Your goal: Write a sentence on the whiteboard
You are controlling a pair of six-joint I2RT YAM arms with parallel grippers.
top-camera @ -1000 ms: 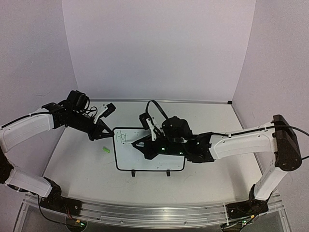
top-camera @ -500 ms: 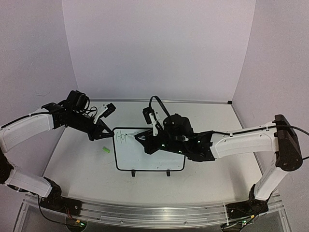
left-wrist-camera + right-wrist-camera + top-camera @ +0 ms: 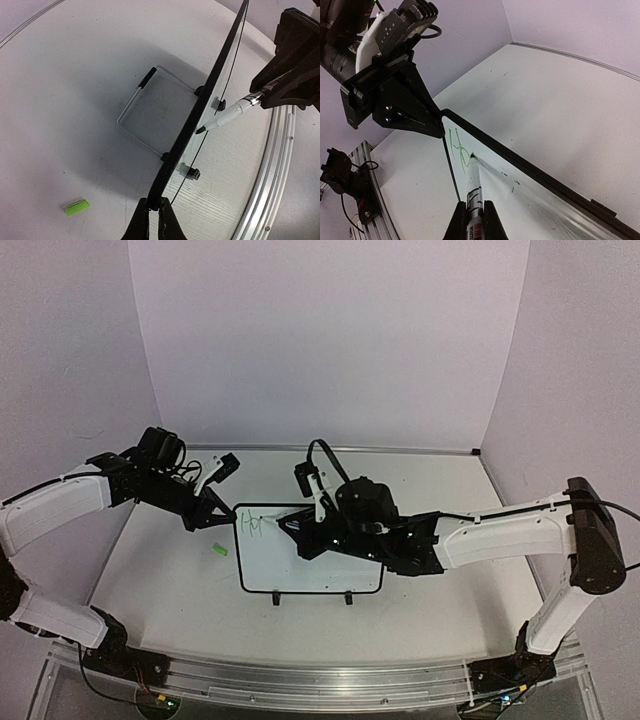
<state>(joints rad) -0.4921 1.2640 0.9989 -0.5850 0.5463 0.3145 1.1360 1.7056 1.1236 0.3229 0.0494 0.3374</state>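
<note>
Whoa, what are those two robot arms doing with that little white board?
They are writing on it. The left tool pinches one edge of the whiteboard, while the right tool holds a marker with its tip on the board. Only a few green letters are written, near the corner by the left tool, so most of the sentence is missing. A small green piece lies on the table beside the board.

One whiteboard [image 3: 300, 575], one marker [image 3: 227, 116], one cap [image 3: 77, 207]
</note>
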